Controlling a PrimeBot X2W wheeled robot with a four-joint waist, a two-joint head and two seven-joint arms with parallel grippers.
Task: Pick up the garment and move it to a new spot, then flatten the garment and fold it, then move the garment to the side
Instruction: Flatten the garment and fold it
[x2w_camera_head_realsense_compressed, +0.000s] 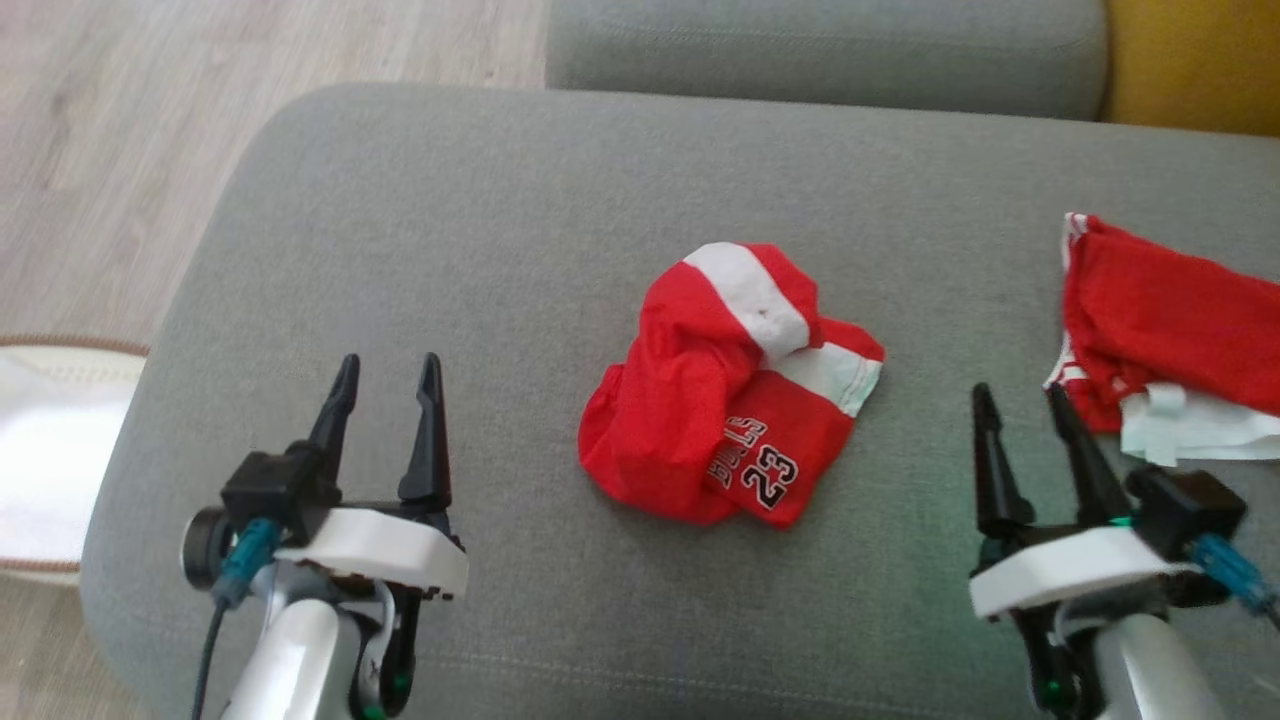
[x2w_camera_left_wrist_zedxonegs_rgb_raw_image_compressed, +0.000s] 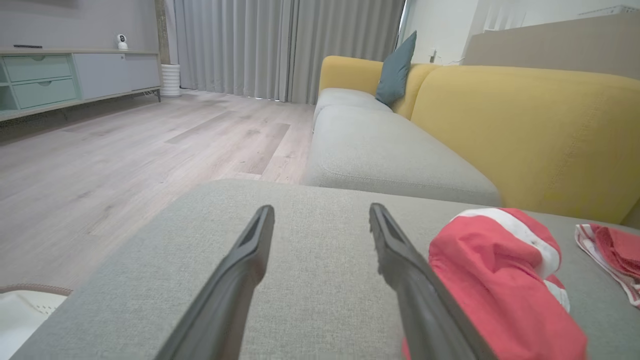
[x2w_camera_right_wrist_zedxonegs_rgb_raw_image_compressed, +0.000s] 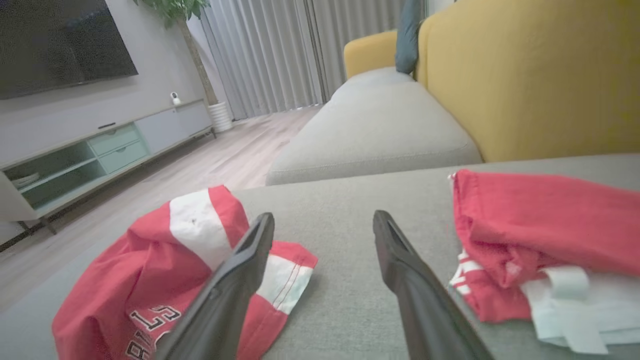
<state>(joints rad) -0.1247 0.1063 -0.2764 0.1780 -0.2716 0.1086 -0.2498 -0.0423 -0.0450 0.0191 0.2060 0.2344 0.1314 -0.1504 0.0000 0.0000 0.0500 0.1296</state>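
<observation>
Garment (x2w_camera_head_realsense_compressed: 725, 390): red and white, printed number facing up, crumpled in a heap near the middle of the grey seat cushion (x2w_camera_head_realsense_compressed: 450, 250). It is not yet flattened, so pick-up looks like the step in hand. Head view: left gripper (x2w_camera_head_realsense_compressed: 389, 362) and right gripper (x2w_camera_head_realsense_compressed: 1020, 392) hover over the cushion's near edge, one on each side of the heap, jaws spread, nothing held; probably staged to flank it. A second red garment (x2w_camera_head_realsense_compressed: 1160, 330) lies at the right edge, apart. Left wrist view: fingers wide over bare cushion, heap just right of them. Right wrist view: fingers wide, heap on their left, second red garment on their right.
</observation>
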